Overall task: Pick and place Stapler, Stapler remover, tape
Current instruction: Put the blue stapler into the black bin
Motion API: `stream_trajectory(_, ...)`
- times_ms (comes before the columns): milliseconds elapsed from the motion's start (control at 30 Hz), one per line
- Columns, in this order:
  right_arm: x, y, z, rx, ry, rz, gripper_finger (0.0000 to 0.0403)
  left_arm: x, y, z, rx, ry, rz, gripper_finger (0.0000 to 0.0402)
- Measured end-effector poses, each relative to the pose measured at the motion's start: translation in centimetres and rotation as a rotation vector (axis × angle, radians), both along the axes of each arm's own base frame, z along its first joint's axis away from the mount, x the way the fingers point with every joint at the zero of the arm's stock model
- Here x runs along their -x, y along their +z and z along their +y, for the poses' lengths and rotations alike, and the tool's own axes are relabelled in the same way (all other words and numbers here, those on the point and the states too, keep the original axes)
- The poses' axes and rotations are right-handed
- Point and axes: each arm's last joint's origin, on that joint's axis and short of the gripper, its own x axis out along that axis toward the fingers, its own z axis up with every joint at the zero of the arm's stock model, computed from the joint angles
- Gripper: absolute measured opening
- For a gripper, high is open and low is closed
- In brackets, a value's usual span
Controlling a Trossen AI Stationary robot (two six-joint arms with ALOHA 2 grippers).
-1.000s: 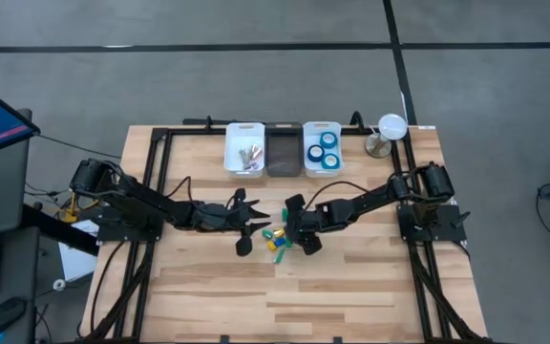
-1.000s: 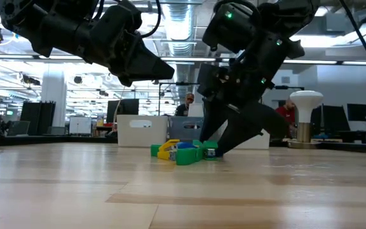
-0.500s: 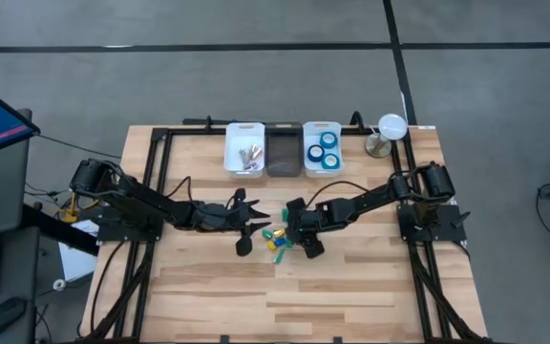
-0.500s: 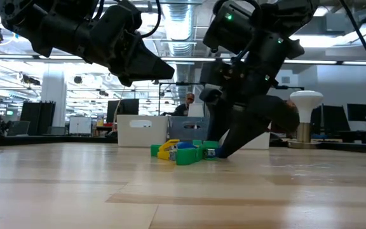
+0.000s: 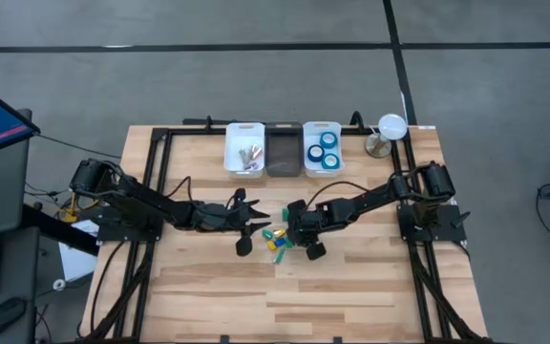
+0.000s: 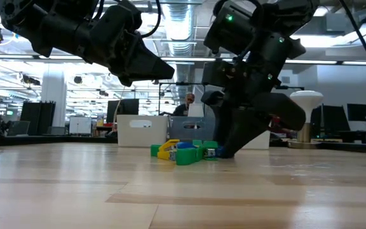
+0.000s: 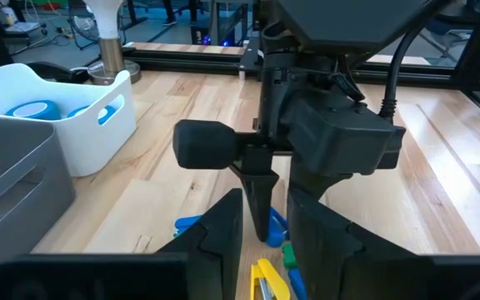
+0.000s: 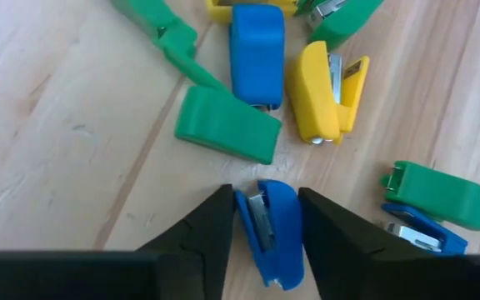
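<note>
Several small staplers, green, yellow and blue, lie in a loose pile (image 5: 277, 241) (image 6: 183, 151) at mid-table. My right gripper (image 8: 267, 217) (image 5: 294, 236) reaches down at the pile's right edge and is shut on one blue stapler (image 8: 272, 229). My left gripper (image 5: 253, 227) (image 7: 265, 237) hovers open just left of the pile, well above the table (image 6: 161, 69). Blue tape rolls (image 5: 325, 148) (image 7: 36, 110) sit in the right white bin. Stapler removers (image 5: 248, 155) lie in the left white bin. My right gripper pinches the blue stapler by its two long sides (image 8: 244, 218) between the two fingers (image 8: 215, 229), which lie across it. They come from above, slanting in from the table's right. The stapler lies on its side on the table.
Three bins stand in a row at the far edge: white (image 5: 244, 148), grey (image 5: 283, 150), white (image 5: 322, 148). A white lamp-like stand (image 5: 388, 129) is to their right. Black rails (image 5: 160, 191) frame the table. People show in the room beyond (image 6: 189, 102).
My right gripper has turned at the wrist and its fingers have drawn together around the blue stapler at the pile's right edge. The pile has stayed in place.
</note>
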Motion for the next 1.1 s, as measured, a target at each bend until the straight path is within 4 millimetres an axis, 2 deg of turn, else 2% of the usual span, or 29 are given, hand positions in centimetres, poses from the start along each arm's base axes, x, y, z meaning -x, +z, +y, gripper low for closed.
stream_trajectory(200,0.0,0.0,0.0,0.005,-0.002,0.004,0.0101,0.0,0.0,0.0,0.000,0.000,0.000,0.0088)
stream_trajectory(467,-0.6,0.7,0.1,0.017,-0.002,0.011,0.0100,0.0,0.0,0.0,0.000,0.000,-0.001,0.0088)
stream_trajectory(900,-1.8,3.2,-0.7,0.138,-0.011,0.049,0.0101,0.0,0.0,0.0,0.002,0.001,-0.001,0.0088)
stream_trajectory(1100,-2.7,5.5,-1.7,0.185,-0.055,0.059,0.0101,0.0,0.3,0.0,0.049,0.013,-0.021,0.0088)
